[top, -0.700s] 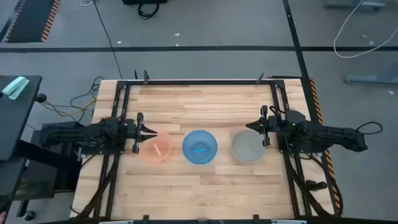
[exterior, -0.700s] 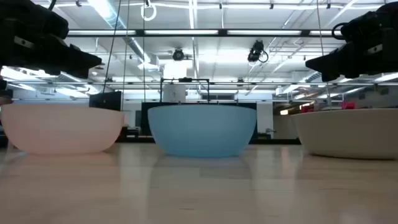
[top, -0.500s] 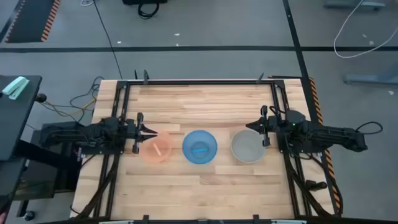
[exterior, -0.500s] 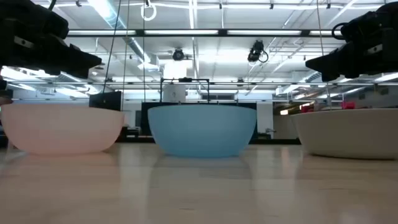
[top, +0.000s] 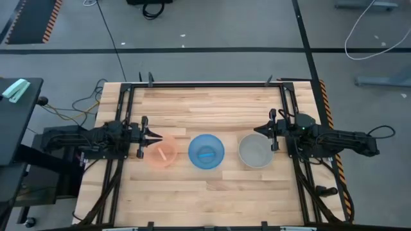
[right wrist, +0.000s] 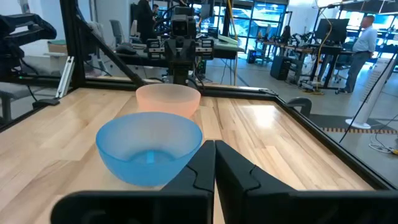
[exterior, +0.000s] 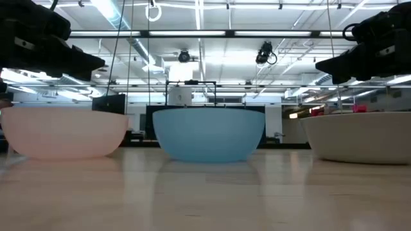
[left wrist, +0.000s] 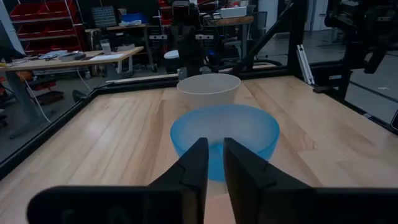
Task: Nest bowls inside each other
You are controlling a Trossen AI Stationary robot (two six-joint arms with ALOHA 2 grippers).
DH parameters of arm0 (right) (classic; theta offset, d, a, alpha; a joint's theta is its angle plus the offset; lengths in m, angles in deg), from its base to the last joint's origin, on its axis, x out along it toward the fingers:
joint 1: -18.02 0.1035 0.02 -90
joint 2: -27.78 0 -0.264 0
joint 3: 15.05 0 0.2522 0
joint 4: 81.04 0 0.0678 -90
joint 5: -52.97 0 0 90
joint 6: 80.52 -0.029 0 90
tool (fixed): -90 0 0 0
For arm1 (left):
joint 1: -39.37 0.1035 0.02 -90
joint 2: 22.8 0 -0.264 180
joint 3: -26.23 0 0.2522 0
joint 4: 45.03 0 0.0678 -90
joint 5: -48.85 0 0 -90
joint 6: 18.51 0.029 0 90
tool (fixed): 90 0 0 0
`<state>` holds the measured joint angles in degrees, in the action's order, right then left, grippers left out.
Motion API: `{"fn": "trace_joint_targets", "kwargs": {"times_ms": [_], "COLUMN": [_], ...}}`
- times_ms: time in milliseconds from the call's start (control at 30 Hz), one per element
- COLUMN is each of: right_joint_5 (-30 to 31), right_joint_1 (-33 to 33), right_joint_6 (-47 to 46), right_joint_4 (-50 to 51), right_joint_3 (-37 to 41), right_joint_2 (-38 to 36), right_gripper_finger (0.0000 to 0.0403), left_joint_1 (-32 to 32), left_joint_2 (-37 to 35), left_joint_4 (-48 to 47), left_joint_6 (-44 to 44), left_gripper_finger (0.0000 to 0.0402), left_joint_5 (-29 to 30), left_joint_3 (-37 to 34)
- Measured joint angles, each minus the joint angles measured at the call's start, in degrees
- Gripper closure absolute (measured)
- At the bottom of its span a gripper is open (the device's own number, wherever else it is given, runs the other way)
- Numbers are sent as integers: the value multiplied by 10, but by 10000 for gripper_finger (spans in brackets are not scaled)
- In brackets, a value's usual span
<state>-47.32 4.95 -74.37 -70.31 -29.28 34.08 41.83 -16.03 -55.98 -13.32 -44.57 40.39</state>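
Three round, shallow plastic bowls in a row across the middle of the wooden table [top: 212, 109], upright, apart from one another, none nested. At centre-left of the high view, a translucent pink-orange bowl [top: 161, 153], see-through enough for the wood grain to show, with a paler streak inside. At centre, a bright blue bowl [top: 206, 151], glossy, with a small brighter mark at its bottom. At centre-right, a pale grey-white bowl [top: 256, 151], matte and plain. Seen level in the low view: similar heights, rounded walls, narrow flat bases, pink at left, blue in the middle, grey-white at right, partly cut by the frame edge.

Left gripper [top: 151, 136] at the far-left rim of the pink bowl, above it, fingers drawn nearly together with only a thin slit between them, holding nothing. Right gripper [top: 262, 130] over the upper-right rim of the grey-white bowl, fingers pressed together, empty.

A person [right wrist: 362, 38] standing at upper right of the right wrist view, far off in the room.
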Motion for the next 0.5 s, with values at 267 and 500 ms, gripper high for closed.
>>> {"fn": "trace_joint_targets", "kwargs": {"times_ms": [267, 500], "right_joint_5": [0, 0], "right_joint_1": [0, 0], "right_joint_6": [0, 0], "right_joint_4": [0, 0], "right_joint_3": [0, 0], "right_joint_2": [0, 0], "right_gripper_finger": [385, 385], "left_joint_1": [0, 0], "left_joint_2": [0, 0], "left_joint_4": [0, 0], "left_joint_6": [0, 0], "left_gripper_finger": [344, 338], "left_joint_5": [0, 0], "left_joint_3": [0, 0]}}
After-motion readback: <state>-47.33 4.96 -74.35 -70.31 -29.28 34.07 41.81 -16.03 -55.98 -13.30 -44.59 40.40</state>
